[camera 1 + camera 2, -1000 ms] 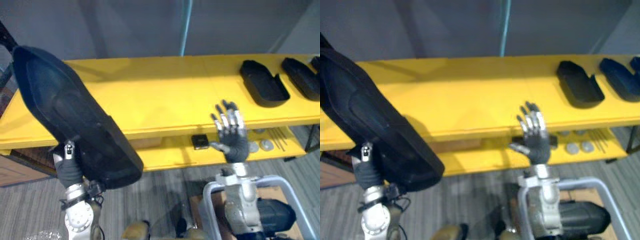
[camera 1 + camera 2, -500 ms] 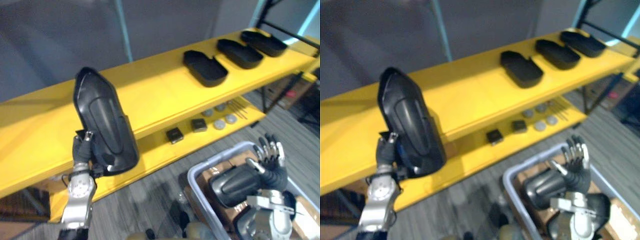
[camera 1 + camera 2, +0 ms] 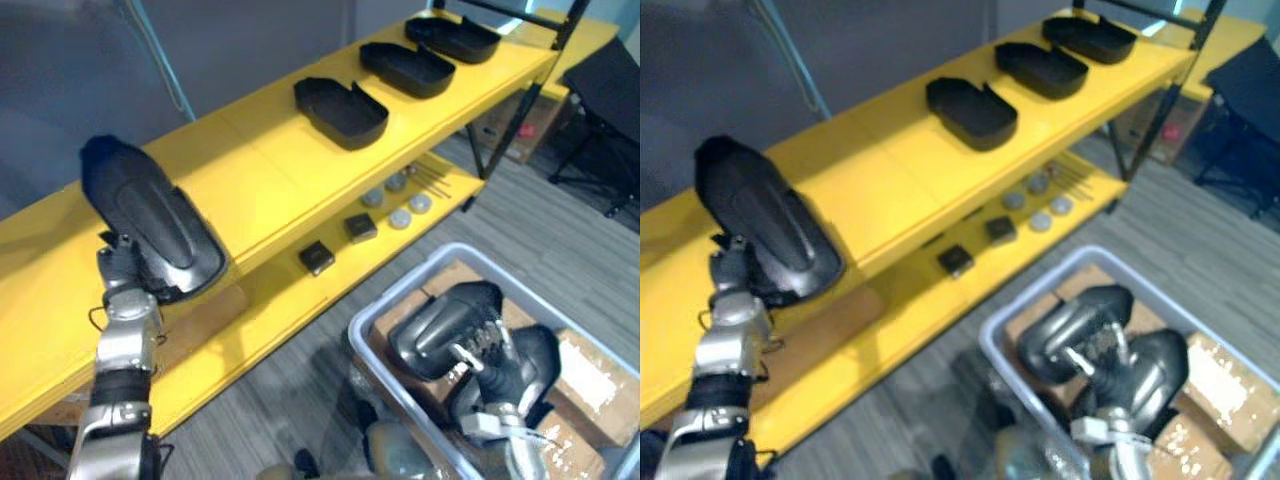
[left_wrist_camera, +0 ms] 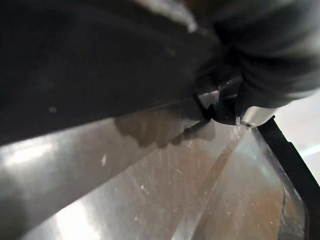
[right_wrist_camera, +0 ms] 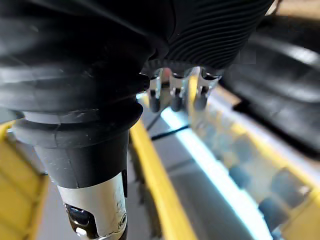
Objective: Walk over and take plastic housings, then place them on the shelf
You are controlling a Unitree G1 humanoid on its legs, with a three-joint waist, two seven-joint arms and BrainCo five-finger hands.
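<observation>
My left hand (image 3: 120, 272) is shut on the lower end of a large black plastic housing (image 3: 148, 215). The housing leans over the left part of the yellow shelf's top board (image 3: 255, 165); whether it rests on the board I cannot tell. In the left wrist view the housing (image 4: 90, 55) is dark and close. Three more black housings (image 3: 340, 105) (image 3: 408, 68) (image 3: 452, 38) lie in a row further along the board. My right hand (image 3: 495, 365) is above the grey bin (image 3: 368, 338), open, its fingers (image 3: 478, 345) over a black housing (image 3: 432, 325); another housing (image 3: 1155, 365) lies beside it.
The shelf's lower board (image 3: 270, 300) carries two small black boxes (image 3: 317, 258) (image 3: 361, 227), grey discs (image 3: 400, 215) and thin rods. Cardboard (image 3: 600, 375) lines the bin. A black chair (image 3: 605, 85) stands at the far right on the grey floor.
The camera has swung, so the whole scene shifted. My left hand has tipped the housing down toward the top board. My right hand has dropped but is still open above the bin.
</observation>
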